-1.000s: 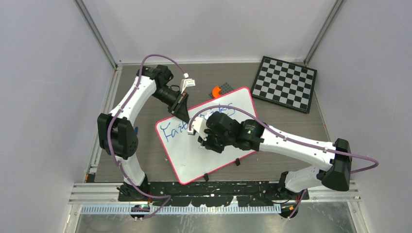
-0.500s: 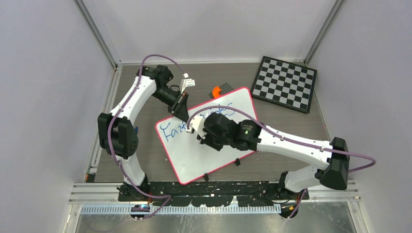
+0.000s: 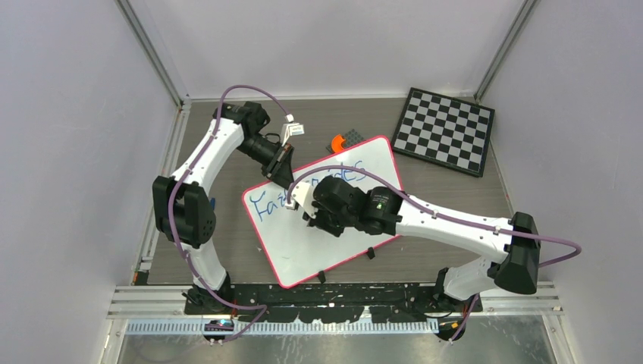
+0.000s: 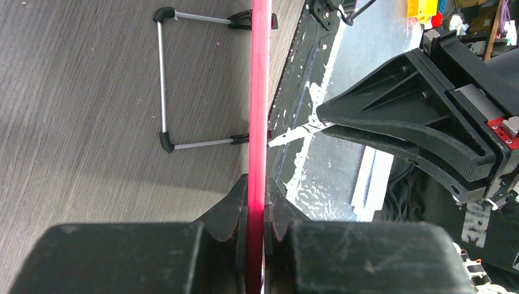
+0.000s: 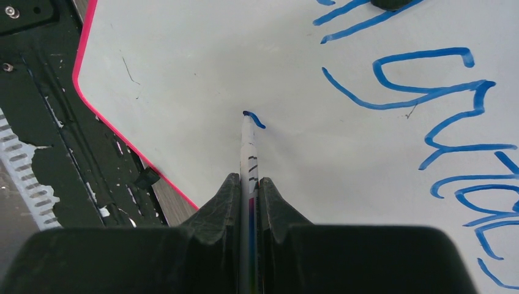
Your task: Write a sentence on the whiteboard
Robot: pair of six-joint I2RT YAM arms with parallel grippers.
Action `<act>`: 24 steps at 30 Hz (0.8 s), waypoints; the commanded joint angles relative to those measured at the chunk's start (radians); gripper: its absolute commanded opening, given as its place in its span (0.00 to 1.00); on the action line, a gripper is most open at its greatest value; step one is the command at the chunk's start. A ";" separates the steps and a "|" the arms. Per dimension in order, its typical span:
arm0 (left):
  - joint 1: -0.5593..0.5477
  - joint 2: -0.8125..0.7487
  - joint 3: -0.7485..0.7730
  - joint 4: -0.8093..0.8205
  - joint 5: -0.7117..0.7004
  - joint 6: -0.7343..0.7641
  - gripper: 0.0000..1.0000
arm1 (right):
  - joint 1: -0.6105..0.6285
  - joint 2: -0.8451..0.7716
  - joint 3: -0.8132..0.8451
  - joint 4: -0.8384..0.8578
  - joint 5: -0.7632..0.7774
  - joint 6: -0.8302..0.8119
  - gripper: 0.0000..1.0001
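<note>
The whiteboard (image 3: 303, 254) lies tilted in the middle of the table, white with a red-pink rim. Blue words of the sentence (image 3: 267, 205) run along its far side, partly hidden by my right arm; they also show in the right wrist view (image 5: 428, 92). My left gripper (image 3: 286, 179) is shut on the board's far left rim (image 4: 259, 92), its jaws (image 4: 257, 208) pinching the rim. My right gripper (image 3: 309, 220) is shut on a white marker (image 5: 248, 153). The marker's tip touches the board at a short fresh blue stroke (image 5: 254, 119) below the first line.
A black-and-white chessboard (image 3: 446, 130) lies at the back right. A small orange and grey object (image 3: 343, 141) sits just beyond the whiteboard. A wire stand (image 4: 164, 79) shows under the board. A black rail (image 3: 326, 292) runs along the table's near edge.
My right gripper has shifted a little left and away with the marker. The left gripper and the board have not moved.
</note>
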 commanded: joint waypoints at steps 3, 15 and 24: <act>0.004 0.017 0.008 -0.007 -0.077 0.022 0.00 | 0.001 0.020 -0.001 0.019 0.011 -0.034 0.00; 0.004 0.026 0.015 -0.011 -0.078 0.021 0.00 | 0.002 -0.023 -0.045 -0.009 0.044 -0.060 0.00; 0.004 0.024 0.019 -0.014 -0.084 0.019 0.00 | 0.000 -0.052 -0.081 -0.034 0.093 -0.052 0.00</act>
